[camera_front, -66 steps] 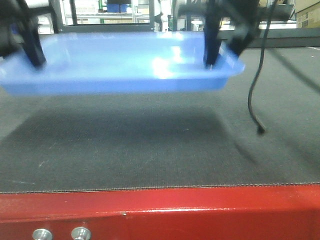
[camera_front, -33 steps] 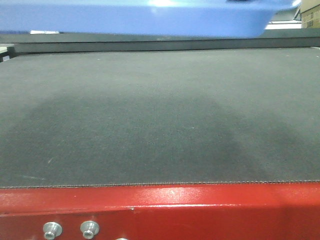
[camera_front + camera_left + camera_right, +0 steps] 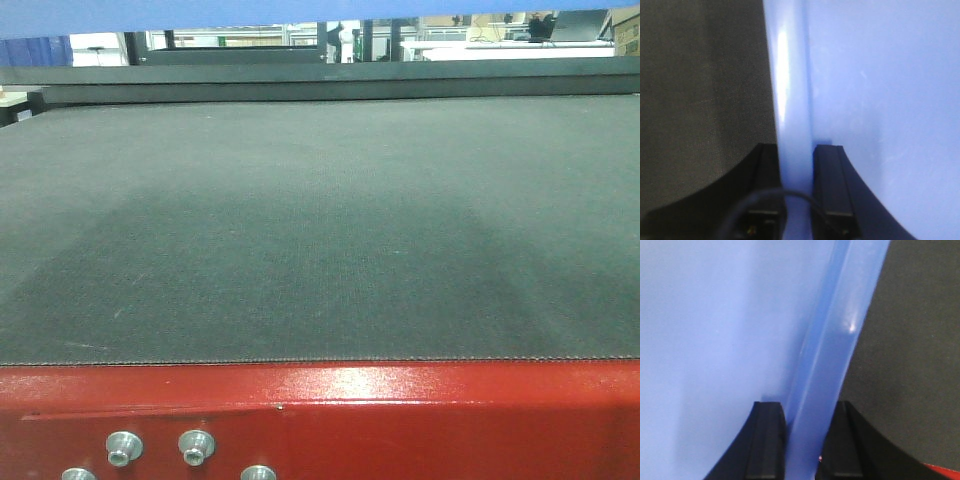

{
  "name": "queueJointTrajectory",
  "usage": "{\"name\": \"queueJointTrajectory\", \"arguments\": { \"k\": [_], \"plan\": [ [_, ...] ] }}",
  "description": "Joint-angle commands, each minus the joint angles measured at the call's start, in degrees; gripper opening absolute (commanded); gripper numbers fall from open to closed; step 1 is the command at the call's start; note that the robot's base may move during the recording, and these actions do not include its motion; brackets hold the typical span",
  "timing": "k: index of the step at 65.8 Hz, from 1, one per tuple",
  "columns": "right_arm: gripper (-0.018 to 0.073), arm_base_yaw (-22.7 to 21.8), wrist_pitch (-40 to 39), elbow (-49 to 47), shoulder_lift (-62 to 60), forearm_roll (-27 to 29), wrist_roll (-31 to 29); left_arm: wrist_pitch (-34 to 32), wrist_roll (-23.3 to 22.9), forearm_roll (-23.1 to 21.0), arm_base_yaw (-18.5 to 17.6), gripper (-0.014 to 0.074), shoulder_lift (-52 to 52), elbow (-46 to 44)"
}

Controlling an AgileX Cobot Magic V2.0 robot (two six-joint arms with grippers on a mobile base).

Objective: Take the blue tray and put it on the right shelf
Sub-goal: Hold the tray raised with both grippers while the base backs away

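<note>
"While the shallow light-blue glossy plastic tray [image 3: 880, 100] hung clear above the dark woven mat [image 3: 320, 230] of the red-framed table [image 3: 400, 410], how was it gripped?"
"Left gripper [image 3: 796, 155] pinched narrow on the left rim, right gripper [image 3: 807, 412] likewise on the right rim. One finger inside each wall, one outside. Opposite ends, probably to keep it level."
"Position?"
"Only its underside edge showed, at the top of the front view. Steel right shelf not in view; carry to the right not yet done."
</note>
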Motion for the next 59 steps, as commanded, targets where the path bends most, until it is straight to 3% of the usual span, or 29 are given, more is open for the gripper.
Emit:
{"name": "queueJointTrajectory", "arguments": {
  "k": [1, 59],
  "plan": [
    [0.0066, -0.3, -1.7, -1.5, -2.2, -3.5, -1.4, 3.9, 1.5, 3.9, -0.4, -0.0048, -2.1, -1.2],
    [0.0066, -0.3, -1.8, -1.5, -1.8, -3.5, -1.4, 4.4, 1.5, 3.9, -0.4, -0.0048, -2.1, -1.2]
  ]
}}
